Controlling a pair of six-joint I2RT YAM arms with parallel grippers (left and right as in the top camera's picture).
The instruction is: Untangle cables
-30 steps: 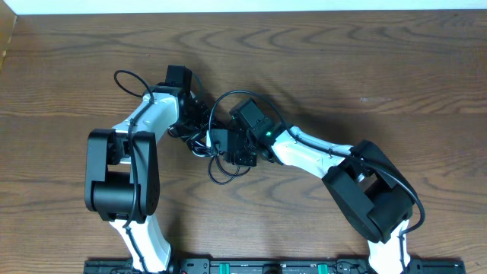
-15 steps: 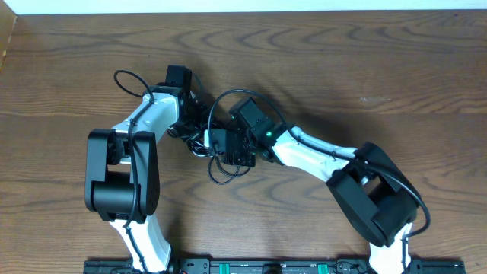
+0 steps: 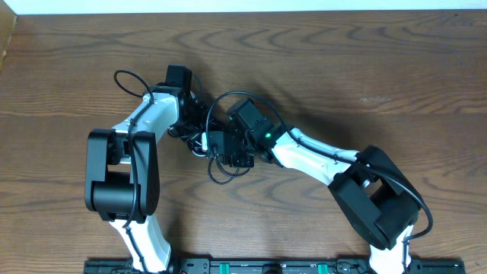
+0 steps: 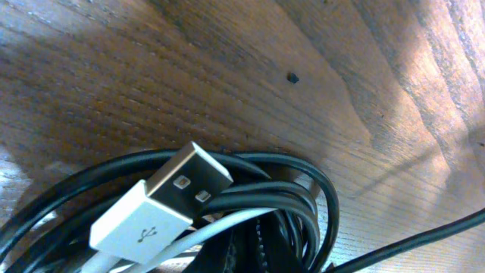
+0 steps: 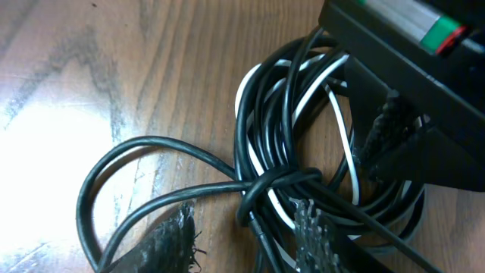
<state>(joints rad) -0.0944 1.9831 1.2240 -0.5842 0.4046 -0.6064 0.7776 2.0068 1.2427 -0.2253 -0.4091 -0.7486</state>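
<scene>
Overhead, the left gripper (image 3: 201, 135) and the right gripper (image 5: 242, 231) meet near the middle of the wooden table (image 3: 365, 61), over the tangled cables (image 5: 265, 186). The left one is clamped shut on the bundle; its wrist view shows a white USB plug (image 4: 163, 201) lying across black loops. Just right of it, the right gripper's fingers (image 5: 314, 227) stand apart, straddling a spot where one black cord wraps around the others, gripping nothing.

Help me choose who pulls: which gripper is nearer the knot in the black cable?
Right. The right gripper has the knot just ahead, between its fingertips; the left gripper sits beyond it, across the coiled bundle.
</scene>
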